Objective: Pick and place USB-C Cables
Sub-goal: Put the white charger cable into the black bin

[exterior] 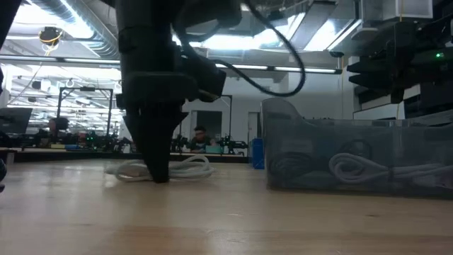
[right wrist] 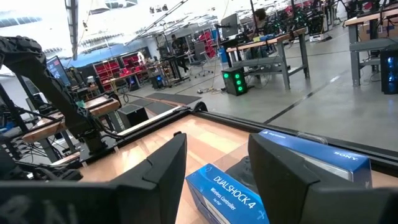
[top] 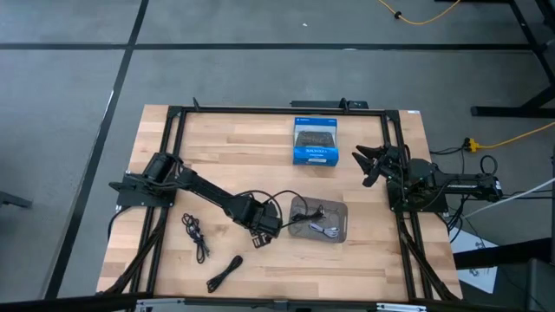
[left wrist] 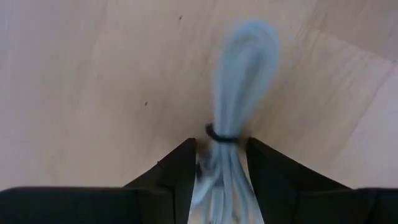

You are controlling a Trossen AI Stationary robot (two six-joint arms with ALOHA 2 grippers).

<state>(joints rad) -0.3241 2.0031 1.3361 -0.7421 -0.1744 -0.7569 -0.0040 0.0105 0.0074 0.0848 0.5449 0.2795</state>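
Observation:
My left gripper [top: 264, 227] is down on the table just left of the grey tray [top: 342, 212], shut on a light grey cable bundle [left wrist: 242, 68] that lies flat on the wood [exterior: 187, 168]. A black tie [left wrist: 221, 132] rings the bundle just ahead of the fingers. The tray holds at least one light cable [top: 324, 230] and a dark one [top: 308, 211]. Two black cable bundles [top: 195, 234] [top: 224, 273] lie on the table near its near-left corner. My right gripper [top: 364, 167] waits open at the right side, above the table. My left gripper pinches the light grey bundle between its two fingers, on the stretch just behind the black tie [left wrist: 221, 163]. The fingers [exterior: 159, 170] come from above, pointing down, and stand across the bundle. The looped end [left wrist: 245, 50] runs out ahead of them, resting on the table.
A blue box [top: 314, 143] with a controller pictured on it lies at the far middle of the table, in front of my right gripper [right wrist: 217, 174]. A black frame [top: 260, 110] edges the table. Bare wood lies between the box and the tray.

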